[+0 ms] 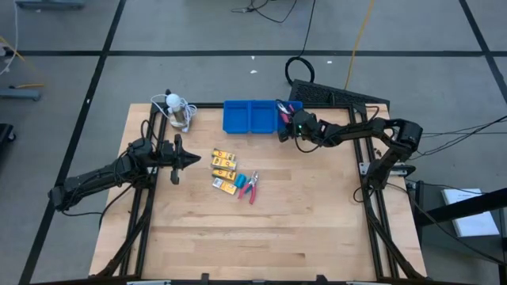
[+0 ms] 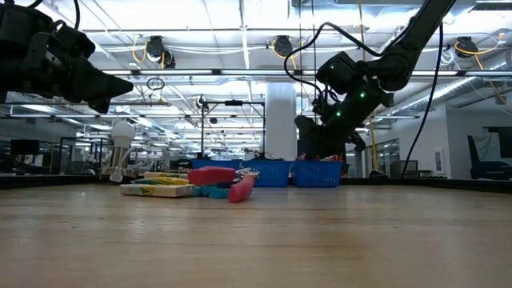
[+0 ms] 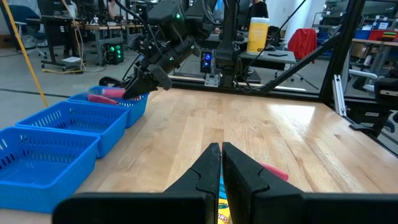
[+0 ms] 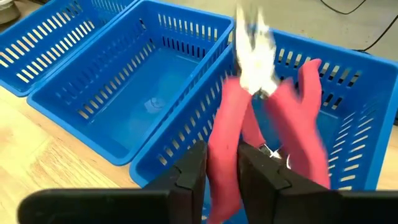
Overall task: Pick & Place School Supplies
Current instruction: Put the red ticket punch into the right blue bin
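Observation:
My right gripper (image 4: 222,171) is at the right-end compartment (image 4: 348,124) of the blue tray (image 1: 249,116), shut on red-handled pliers (image 4: 249,112). The same gripper shows in the left wrist view (image 3: 140,87). On the table's middle lie yellow packets (image 1: 224,165), a second red-handled tool (image 1: 252,188) and a small light-blue piece (image 1: 242,183), all flat on the wood. My left gripper (image 1: 194,158) hangs shut and level above the table's left part, touching nothing. My right gripper pinches one red handle (image 4: 224,146) of the pliers between its two fingers. The fingers slant down from the table's right side. The metal jaws (image 4: 252,50) point away from the fingers, and the other handle (image 4: 308,118) hangs free beside them, over the right-end compartment.
A white round object with a coiled cable (image 1: 176,107) stands at the far left, beside the tray. The tray's other two compartments (image 4: 143,87) show nothing in them. Bare wood stretches along the near half of the table (image 1: 253,237).

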Controlling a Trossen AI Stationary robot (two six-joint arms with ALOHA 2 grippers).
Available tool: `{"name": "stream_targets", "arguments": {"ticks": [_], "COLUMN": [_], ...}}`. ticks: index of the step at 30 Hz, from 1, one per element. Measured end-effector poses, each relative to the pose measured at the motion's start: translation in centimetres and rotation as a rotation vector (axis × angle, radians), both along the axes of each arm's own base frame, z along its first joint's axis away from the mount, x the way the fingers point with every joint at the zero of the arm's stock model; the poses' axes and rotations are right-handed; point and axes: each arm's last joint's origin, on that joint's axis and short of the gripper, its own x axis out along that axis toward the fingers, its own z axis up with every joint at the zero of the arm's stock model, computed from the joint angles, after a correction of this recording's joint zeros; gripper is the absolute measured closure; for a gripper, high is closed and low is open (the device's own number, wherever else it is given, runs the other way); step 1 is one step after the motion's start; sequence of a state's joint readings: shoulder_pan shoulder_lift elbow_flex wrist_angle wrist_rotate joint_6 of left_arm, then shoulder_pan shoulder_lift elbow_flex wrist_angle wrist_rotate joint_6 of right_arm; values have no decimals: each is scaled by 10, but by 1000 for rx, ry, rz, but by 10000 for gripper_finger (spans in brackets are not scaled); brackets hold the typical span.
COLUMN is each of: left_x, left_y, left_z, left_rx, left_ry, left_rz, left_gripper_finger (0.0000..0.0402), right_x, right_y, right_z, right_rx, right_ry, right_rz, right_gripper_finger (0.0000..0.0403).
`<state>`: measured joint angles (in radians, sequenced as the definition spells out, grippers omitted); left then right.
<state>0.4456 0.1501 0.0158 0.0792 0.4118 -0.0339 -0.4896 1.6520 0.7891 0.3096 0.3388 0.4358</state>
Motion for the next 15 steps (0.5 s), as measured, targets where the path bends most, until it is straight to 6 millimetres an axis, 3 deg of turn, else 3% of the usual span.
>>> {"name": "stream_targets", "arguments": {"ticks": [15], "left_x": [0], "left_y": [0], "left_z": [0], "left_rx": [0], "left_ry": [0], "left_rz": [-1], "left_gripper_finger": [382], "right_x": [4], "right_y": [-1], "right_z": [6], "right_rx": [-54], "right_ry": [-43], "right_rz": [50], "right_gripper_finger": [232]}}
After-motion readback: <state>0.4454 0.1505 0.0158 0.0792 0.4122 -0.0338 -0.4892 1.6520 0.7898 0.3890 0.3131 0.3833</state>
